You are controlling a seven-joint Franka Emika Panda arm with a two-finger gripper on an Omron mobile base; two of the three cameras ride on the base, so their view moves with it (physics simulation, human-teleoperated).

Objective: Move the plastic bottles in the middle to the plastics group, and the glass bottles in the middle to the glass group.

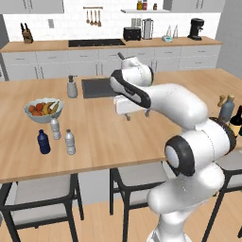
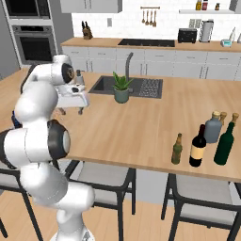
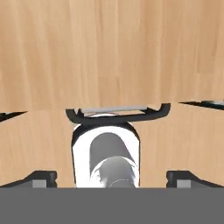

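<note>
Left base view: gripper (image 1: pixel 137 114) hovers empty over the counter (image 1: pixel 108 137), fingers spread wide; the wine bottle (image 2: pixel 198 147) already stands in the glass group, beside the beer bottle (image 2: pixel 177 149).

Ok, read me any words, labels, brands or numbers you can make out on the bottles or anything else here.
No text can be read in these pictures.
Wine bottle: cream label, blank or too blurred to read.
Water bottles on the wooden counter: pale label bands, too small to read.
Beer bottle, green bottle and grey-blue bottle: no legible print.
Oven and coffee maker: no readable markings.
</note>
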